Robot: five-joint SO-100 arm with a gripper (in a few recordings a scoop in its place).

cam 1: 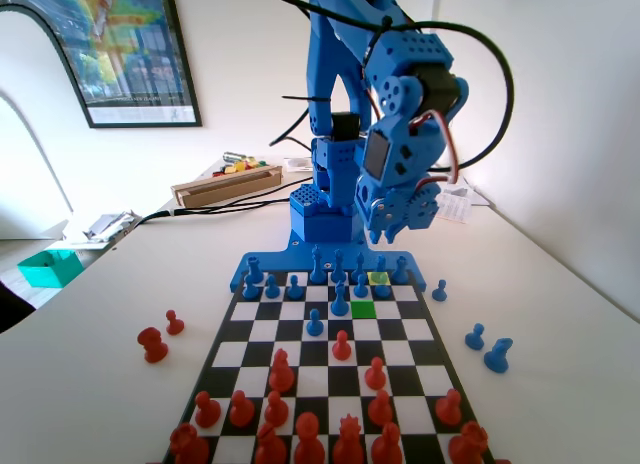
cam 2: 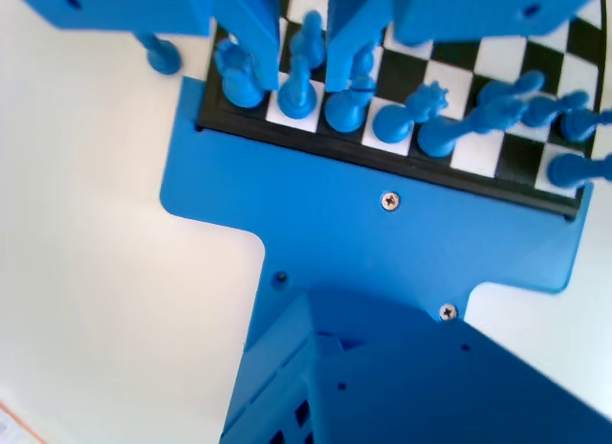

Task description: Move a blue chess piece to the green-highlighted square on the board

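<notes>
I'm counting one board (cam 1: pixel 300 329) in the fixed view, and on it one green square (cam 1: pixel 363 309) and one paler yellow-green square (cam 1: pixel 379 278). I'm seeing three blue pieces (cam 1: pixel 474 336) standing off the board at the right and two red pieces (cam 1: pixel 152 344) off it at the left. On the board I'm making out about fourteen red ones (cam 1: pixel 281 369). The blue ones (cam 1: pixel 314 322) on the board are bunching too tightly at the far rows for me to count.
</notes>
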